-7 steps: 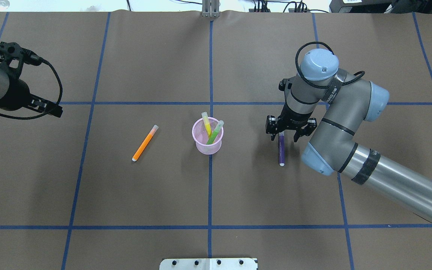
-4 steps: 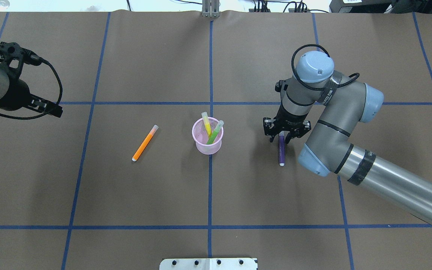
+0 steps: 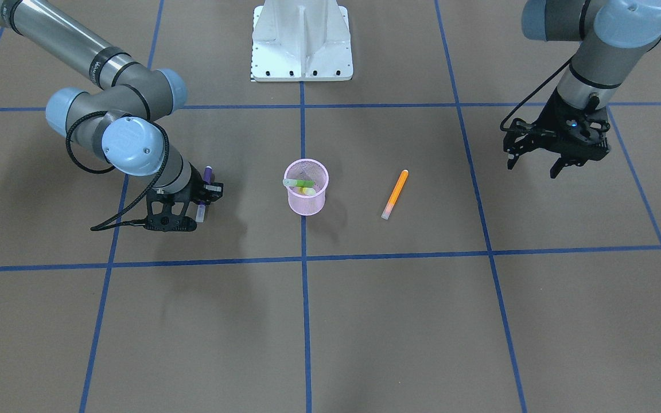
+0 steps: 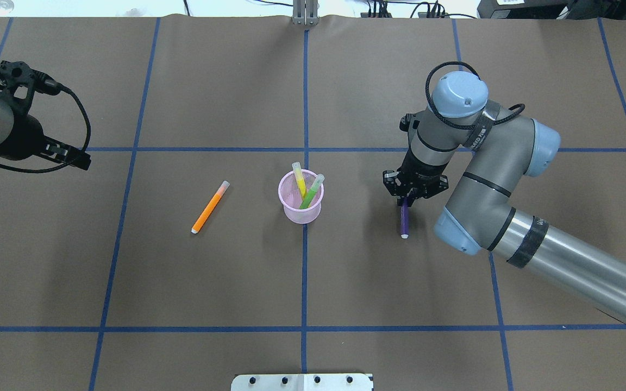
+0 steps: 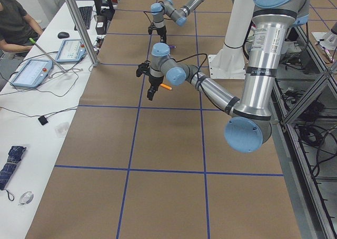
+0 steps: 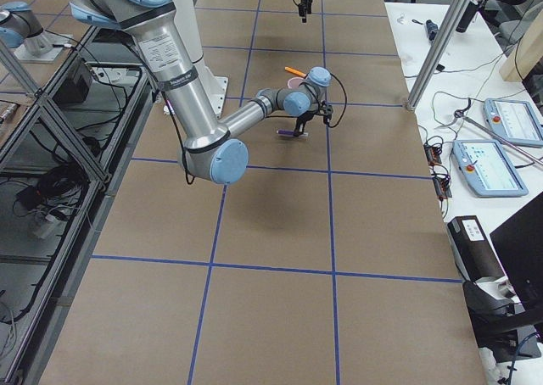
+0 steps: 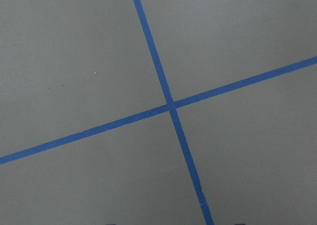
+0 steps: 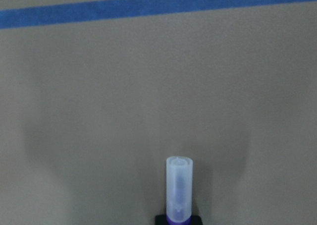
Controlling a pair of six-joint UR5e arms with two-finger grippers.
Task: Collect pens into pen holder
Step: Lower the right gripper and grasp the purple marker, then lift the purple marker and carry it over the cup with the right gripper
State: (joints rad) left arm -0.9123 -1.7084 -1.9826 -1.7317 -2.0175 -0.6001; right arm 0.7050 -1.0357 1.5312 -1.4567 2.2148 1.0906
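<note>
The pink mesh pen holder (image 4: 300, 213) stands upright at the table's centre, with a yellow pen (image 4: 298, 180) and a green pen (image 4: 313, 191) leaning in it. An orange pen (image 4: 210, 209) lies flat to its left. My right gripper (image 4: 406, 200) is shut on a purple pen (image 4: 404, 220) near its capped end, low at the table to the right of the holder. The pale cap shows in the right wrist view (image 8: 179, 188). I cannot tell whether the pen is clear of the table. My left gripper (image 3: 534, 165) is open and empty, high at the far left.
The robot's white base plate (image 3: 302, 40) sits at the near edge, in line with the holder. Blue tape lines (image 4: 305, 108) grid the brown table cover. An operator (image 5: 10, 18) sits beyond the far edge beside tablets.
My right gripper went from open around the purple pen to shut on it. The pen's free end shifted slightly toward the holder. The left arm has not moved.
</note>
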